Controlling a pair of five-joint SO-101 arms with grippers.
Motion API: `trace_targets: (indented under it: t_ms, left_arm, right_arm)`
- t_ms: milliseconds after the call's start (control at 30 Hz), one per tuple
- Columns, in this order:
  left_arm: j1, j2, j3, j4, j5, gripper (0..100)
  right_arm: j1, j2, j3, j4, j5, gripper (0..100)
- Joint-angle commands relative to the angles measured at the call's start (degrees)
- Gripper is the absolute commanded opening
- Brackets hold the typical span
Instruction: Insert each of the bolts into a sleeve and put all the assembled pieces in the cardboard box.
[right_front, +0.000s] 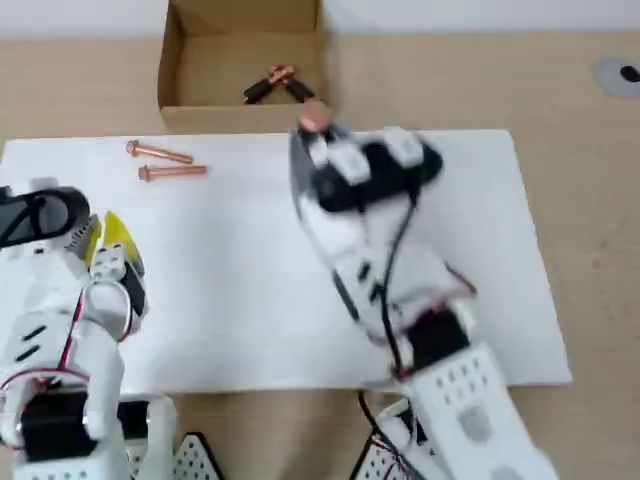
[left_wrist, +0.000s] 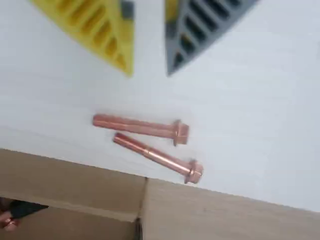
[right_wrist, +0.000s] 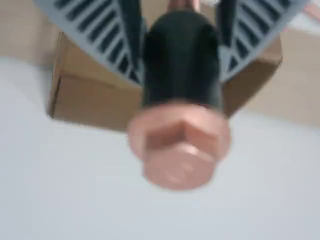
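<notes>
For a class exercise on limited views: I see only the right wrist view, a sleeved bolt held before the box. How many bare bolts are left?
Observer: Two bolts lie on the sheet by the box.
Operator: Anything in the box?
Observer: Yes, sleeved pieces, count unclear.
Operator: The left end effector?
Observer: Open, over the sheet, short of those bolts.
</notes>
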Motion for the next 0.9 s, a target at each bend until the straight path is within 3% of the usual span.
trace_targets:
  t_ms: [0, 433, 867]
  left_arm:
    - [-1.0, 0.5, 4.0, -4.5, 0.1, 6]
    - [-1.0, 0.5, 8.9, -4.5, -0.1, 6]
    - [-1.0, 0.5, 12.7, -4.5, 0.0, 6]
  right_arm:
    - [0.9, 13.7, -14.9, -5.9, 0.7, 0.9]
    - [2.2, 53.2, -39.9, -22.2, 0.7, 0.9]
    - [7.9, 93.6, -76.8, -22.6, 1.1, 0.9]
